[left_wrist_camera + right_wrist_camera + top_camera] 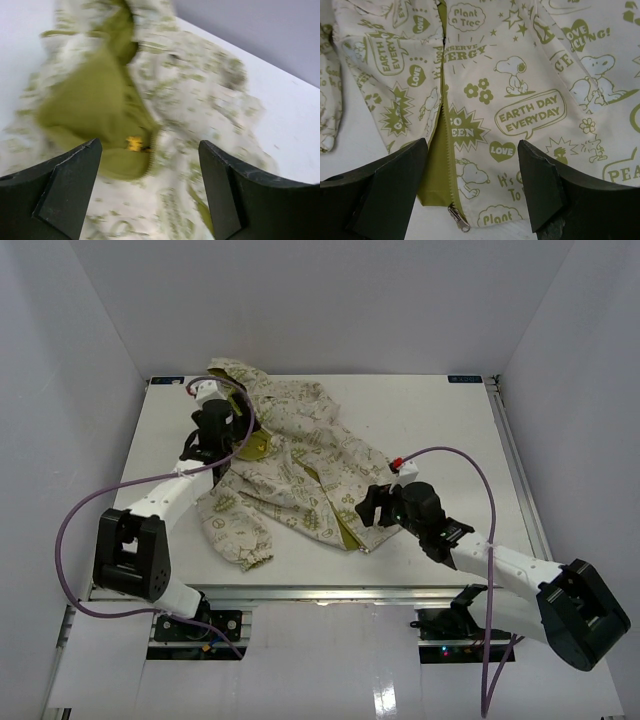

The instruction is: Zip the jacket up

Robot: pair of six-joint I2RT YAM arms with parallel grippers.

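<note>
Right gripper (472, 144), jaws released, frames the zipper pull (459, 220) at bottom centre; grip it squarely while left gripper (150, 144), also released, hovers over what seems the jacket's (300, 465) collar.

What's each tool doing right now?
Left tool: open, empty, over the jacket.
Right tool: open, empty, over the zipper pull.
</note>
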